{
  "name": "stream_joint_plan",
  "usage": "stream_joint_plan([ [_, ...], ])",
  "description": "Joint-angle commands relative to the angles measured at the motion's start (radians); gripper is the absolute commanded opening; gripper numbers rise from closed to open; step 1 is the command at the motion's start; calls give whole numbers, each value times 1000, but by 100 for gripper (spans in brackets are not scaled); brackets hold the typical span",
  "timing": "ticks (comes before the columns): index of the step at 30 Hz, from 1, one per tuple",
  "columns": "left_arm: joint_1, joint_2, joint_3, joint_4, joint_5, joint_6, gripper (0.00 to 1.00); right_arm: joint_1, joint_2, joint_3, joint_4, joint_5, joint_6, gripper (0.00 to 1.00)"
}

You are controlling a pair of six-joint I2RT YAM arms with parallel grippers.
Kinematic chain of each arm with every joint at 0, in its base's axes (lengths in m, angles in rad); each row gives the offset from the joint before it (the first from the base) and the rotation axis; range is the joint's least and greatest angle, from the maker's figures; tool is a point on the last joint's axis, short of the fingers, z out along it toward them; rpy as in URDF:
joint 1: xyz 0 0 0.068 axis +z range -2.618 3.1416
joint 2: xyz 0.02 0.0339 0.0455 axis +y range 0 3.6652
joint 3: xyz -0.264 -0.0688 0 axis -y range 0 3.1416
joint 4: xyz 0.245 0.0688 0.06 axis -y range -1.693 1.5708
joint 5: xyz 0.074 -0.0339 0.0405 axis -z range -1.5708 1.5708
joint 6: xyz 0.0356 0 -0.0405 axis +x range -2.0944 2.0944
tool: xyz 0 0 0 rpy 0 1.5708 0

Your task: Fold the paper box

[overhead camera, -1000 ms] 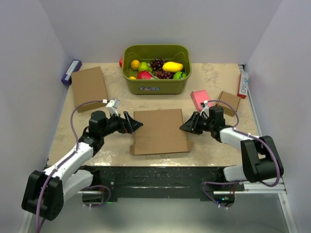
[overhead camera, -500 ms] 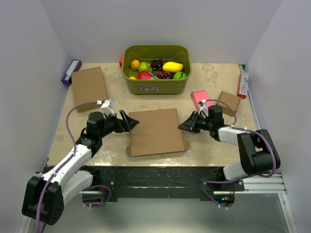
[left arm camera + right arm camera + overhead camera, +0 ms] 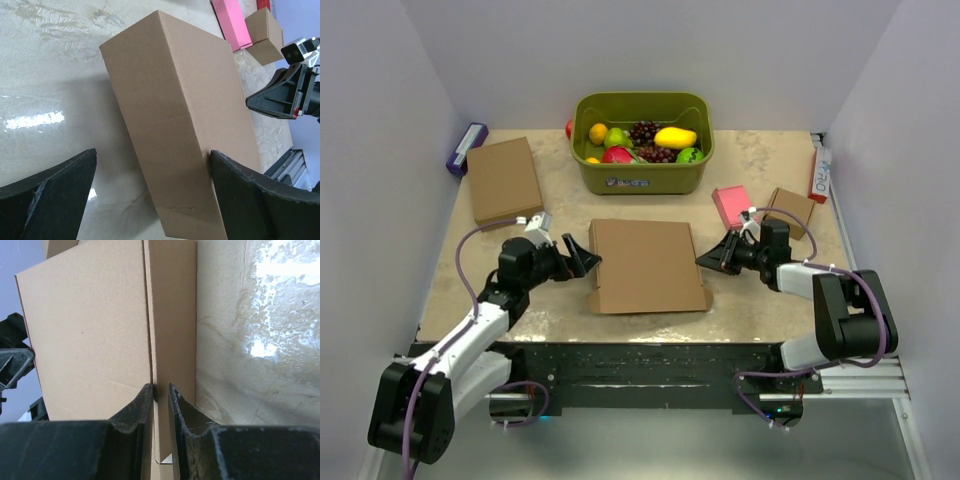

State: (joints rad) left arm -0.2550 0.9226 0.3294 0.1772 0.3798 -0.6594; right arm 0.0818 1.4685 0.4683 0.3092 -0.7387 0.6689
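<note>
The paper box point(image 3: 648, 265) lies flat in the middle of the table point(image 3: 760, 165), towards the near edge, between the two arms. It is plain brown, and a small tab juts out at its near right corner.

The right gripper point(image 3: 706, 259) meets the box's right edge. In the right wrist view its fingers point(image 3: 142, 407) are drawn almost together, with only a thin strip of cardboard between them, so they are clamped on the edge of the box beside a long fold line.

The left gripper point(image 3: 588, 258) sits at the box's left edge with its jaws spread wide. In the left wrist view the box runs down between the two dark fingers point(image 3: 50, 197); the right-hand one is against the cardboard's side, and the other stands well apart over bare table.

At the far centre is a green bin point(image 3: 640, 178) holding fruit (grapes, something yellow, an orange among them). A flat cardboard rectangle point(image 3: 503, 180) lies at the far left with a purple item point(image 3: 467, 148) just beyond it. To the right, a pink packet point(image 3: 731, 206) and a small cardboard cube point(image 3: 790, 211) sit near each other, just beyond the right gripper.
</note>
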Motion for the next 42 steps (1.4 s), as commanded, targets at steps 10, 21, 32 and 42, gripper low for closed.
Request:
stream_joint_plan([
  [10,10,79,-59,254,116,-83,100,-17,47,-45,-173,170,-101,0],
  [21,-73,212,-93,484,116,-215,98,-17,46,-37,-170,171,-95,0],
  [32,-132,352,29,507,100,-266,52,-13,-20,33,-269,211,-152,37],
  [42,-9,332,132,224,289,-206,36,228,-431,225,-404,522,-382,86],
])
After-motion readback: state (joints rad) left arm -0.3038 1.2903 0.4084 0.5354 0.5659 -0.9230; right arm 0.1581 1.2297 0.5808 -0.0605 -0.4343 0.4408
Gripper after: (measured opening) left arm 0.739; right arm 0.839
